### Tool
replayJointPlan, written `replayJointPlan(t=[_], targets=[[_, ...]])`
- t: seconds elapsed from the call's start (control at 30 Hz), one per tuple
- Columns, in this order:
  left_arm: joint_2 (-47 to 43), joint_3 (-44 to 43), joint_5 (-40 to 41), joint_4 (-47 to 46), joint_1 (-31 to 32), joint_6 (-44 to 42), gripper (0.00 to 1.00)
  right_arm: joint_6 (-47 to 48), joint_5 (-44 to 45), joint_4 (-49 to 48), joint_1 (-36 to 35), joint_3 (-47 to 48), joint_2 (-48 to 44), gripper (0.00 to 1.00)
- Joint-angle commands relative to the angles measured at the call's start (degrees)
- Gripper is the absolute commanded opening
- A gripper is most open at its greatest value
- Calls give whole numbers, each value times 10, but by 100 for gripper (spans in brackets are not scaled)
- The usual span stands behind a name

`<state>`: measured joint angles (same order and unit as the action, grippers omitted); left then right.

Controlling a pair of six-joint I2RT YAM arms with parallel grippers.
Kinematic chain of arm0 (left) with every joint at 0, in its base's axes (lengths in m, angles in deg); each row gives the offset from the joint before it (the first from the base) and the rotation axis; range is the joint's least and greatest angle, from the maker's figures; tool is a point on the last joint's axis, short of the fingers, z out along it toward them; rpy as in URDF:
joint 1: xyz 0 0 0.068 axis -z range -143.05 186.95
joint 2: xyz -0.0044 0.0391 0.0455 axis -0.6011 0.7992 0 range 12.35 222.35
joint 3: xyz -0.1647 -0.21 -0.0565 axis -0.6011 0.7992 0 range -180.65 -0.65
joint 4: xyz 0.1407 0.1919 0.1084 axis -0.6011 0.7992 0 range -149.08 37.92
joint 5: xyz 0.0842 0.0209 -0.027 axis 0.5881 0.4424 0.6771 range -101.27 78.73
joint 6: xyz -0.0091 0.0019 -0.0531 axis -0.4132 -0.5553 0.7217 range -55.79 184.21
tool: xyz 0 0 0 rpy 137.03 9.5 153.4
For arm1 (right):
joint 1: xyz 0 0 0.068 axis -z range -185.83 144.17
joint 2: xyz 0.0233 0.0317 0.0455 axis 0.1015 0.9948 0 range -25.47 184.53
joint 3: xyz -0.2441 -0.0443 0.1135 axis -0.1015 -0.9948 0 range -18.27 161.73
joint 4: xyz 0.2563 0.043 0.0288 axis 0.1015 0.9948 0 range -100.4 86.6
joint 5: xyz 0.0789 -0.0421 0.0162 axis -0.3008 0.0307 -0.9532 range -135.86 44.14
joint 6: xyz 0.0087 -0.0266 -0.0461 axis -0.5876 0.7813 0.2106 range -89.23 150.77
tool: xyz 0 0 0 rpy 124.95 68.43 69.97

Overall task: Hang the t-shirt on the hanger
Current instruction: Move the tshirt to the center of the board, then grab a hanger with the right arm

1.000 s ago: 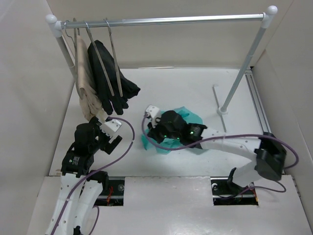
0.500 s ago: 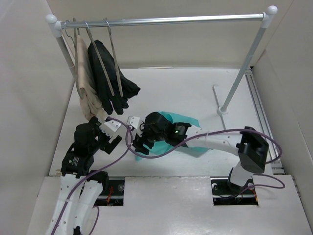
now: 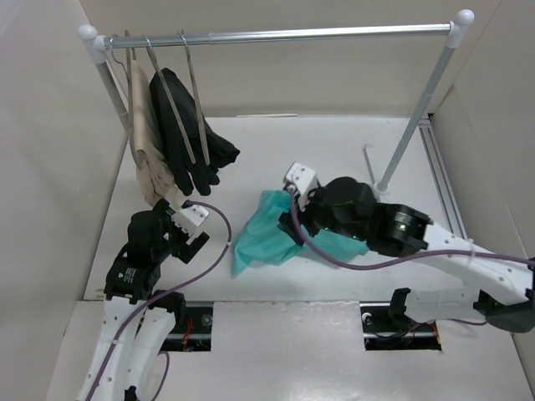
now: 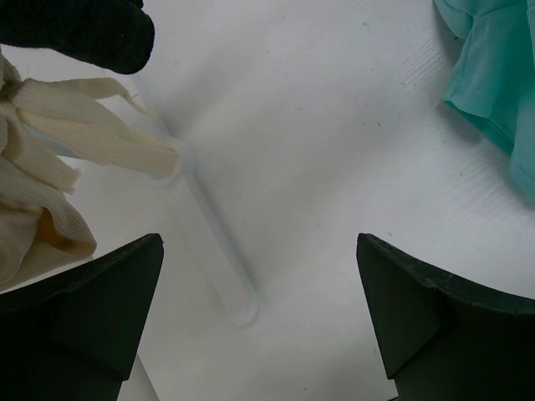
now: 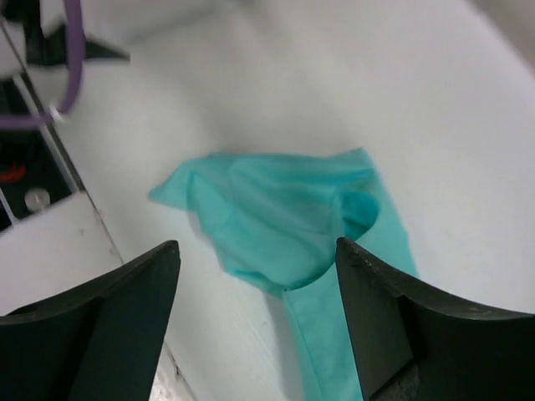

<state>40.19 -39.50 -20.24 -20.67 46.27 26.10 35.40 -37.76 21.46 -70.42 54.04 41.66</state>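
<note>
T-shirt (image 3: 263,238), 1, crumpled on table (image 3: 276,150); 1 bare hanger (image 3: 195,96), 2 dressed hangers (image 3: 170,96).

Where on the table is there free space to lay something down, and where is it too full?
Free: the far middle of the table, between the black garment and the rack's right post. Crowded: the centre, under the t-shirt and the right arm; the left side, below the beige garment by the left gripper.

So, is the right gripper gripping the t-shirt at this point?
No, the right gripper is wide open with nothing between its fingers, and the t-shirt lies crumpled on the table below it.
</note>
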Motion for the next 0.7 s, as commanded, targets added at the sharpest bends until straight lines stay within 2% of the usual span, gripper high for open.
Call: replayJointPlan(t=[0.0, 0.1, 0.13, 0.23, 0.27, 0.37, 0.57, 0.67], targets=[[-2, 8, -4, -19, 3, -4, 100, -19, 83, 16, -5, 99, -38, 79], [-2, 8, -4, -19, 3, -4, 100, 20, 90, -6, -5, 206, -14, 77], [-2, 8, 1, -19, 3, -4, 100, 43, 82, -12, -5, 270, 17, 76], [-2, 8, 1, -19, 3, -4, 100, 71, 40, -19, -11, 384, 83, 75], [-2, 8, 1, -19, 3, -4, 100, 82, 33, -19, -11, 465, 133, 75], [-2, 8, 1, -19, 3, 1, 100, 91, 14, -32, -24, 594, 220, 74], [-2, 8, 6, -19, -2, 1, 100, 96, 0, -131, -37, 638, 291, 70], [-2, 8, 11, -19, -2, 1, 100, 96, 0, -145, -37, 644, 307, 67]])
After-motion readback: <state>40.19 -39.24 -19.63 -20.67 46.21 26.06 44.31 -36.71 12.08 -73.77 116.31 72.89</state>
